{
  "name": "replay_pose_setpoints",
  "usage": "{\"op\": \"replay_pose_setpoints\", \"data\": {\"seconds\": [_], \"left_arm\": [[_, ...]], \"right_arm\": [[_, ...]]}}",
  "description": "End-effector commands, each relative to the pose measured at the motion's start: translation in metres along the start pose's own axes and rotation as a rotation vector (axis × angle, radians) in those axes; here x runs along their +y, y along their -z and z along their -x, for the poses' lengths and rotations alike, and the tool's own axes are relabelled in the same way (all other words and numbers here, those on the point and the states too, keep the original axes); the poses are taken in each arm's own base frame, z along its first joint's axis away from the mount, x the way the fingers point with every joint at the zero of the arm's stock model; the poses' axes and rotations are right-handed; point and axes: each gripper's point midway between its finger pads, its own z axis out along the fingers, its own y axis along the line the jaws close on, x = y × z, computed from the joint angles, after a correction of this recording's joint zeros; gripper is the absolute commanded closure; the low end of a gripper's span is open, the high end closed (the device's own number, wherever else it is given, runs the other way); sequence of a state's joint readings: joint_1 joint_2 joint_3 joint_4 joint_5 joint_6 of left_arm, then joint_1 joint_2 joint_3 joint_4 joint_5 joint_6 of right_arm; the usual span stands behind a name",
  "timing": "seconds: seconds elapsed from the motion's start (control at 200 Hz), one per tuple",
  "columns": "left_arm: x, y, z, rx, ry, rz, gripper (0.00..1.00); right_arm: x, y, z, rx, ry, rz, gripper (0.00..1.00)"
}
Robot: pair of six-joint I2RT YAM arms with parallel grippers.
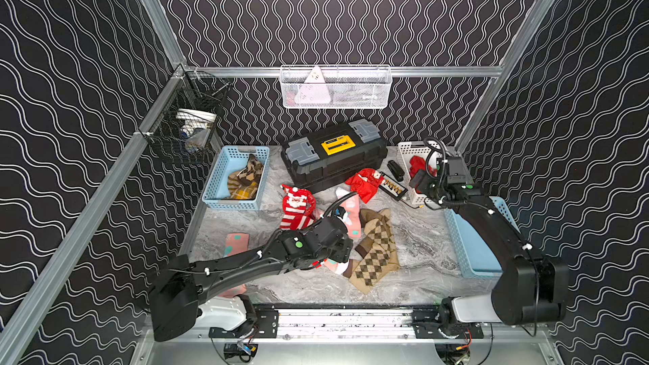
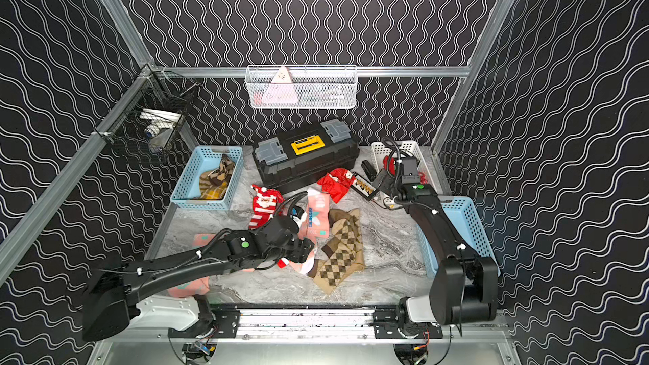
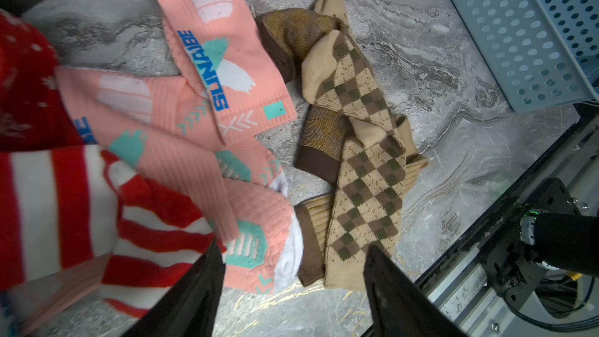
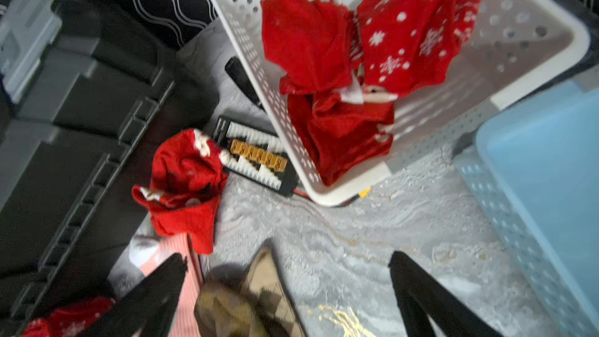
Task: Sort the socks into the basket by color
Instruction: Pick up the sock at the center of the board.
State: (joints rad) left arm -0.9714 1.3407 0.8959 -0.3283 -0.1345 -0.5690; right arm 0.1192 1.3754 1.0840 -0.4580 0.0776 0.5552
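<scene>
Mid-sort: my left gripper (image 3: 291, 248) hangs over the centre pile, and my right gripper (image 4: 288, 256) is empty by the reds.

Both sets of jaws stand spread apart with nothing pinched. Red socks (image 4: 340, 59) lie in the white basket (image 4: 531, 37) at far right. Tan and mustard socks (image 1: 246, 180) lie in the blue basket (image 1: 216, 177) at far left. The second blue basket (image 1: 463, 251), near right, shows no sock that I can see. Loose on the marble are pink socks (image 3: 227, 59), argyle socks (image 3: 366, 189), a striped red sock (image 3: 64, 205) and a Santa sock (image 4: 184, 186) beside the toolbox (image 1: 333, 163). My left jaws straddle a pink toe touching an argyle cuff, so I judge the next move must centre on one sock alone before pinching.
</scene>
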Motion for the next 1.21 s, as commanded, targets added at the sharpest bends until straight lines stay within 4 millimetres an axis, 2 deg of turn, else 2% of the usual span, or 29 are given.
{"op": "replay_pose_setpoints", "data": {"seconds": [0.0, 0.115, 0.215, 0.385, 0.59, 0.791, 0.956, 1.011, 1.081, 1.201], "left_arm": [[-0.026, -0.010, 0.009, -0.025, -0.028, -0.078, 0.27], [-0.044, -0.027, 0.004, 0.003, -0.066, -0.104, 0.26], [-0.060, -0.042, 0.000, 0.024, -0.106, -0.128, 0.26], [-0.077, -0.071, -0.005, 0.055, -0.146, -0.140, 0.26], [-0.082, -0.106, -0.006, 0.082, -0.180, -0.100, 0.26], [-0.080, -0.130, -0.003, 0.080, -0.218, -0.048, 0.28], [-0.080, -0.145, -0.005, 0.086, -0.227, -0.033, 0.40], [-0.080, -0.149, -0.006, 0.089, -0.227, -0.029, 0.49], [-0.080, -0.152, -0.006, 0.090, -0.225, -0.026, 0.66], [-0.080, -0.148, -0.002, 0.072, -0.221, -0.021, 0.80]], "right_arm": [[-0.006, 0.010, -0.016, 0.012, -0.020, -0.014, 0.00], [-0.011, 0.022, -0.028, 0.022, -0.008, -0.011, 0.00], [-0.014, 0.035, -0.032, 0.015, -0.008, 0.001, 0.00], [-0.015, 0.055, -0.036, 0.007, -0.016, 0.035, 0.00], [-0.017, 0.070, -0.041, 0.006, -0.016, 0.058, 0.00], [-0.019, 0.077, -0.047, 0.010, -0.013, 0.071, 0.00], [-0.019, 0.076, -0.049, 0.017, -0.011, 0.074, 0.00], [-0.019, 0.076, -0.050, 0.020, -0.010, 0.076, 0.00], [-0.019, 0.076, -0.050, 0.021, -0.009, 0.077, 0.00], [-0.019, 0.075, -0.051, 0.024, -0.008, 0.078, 0.00]]}}
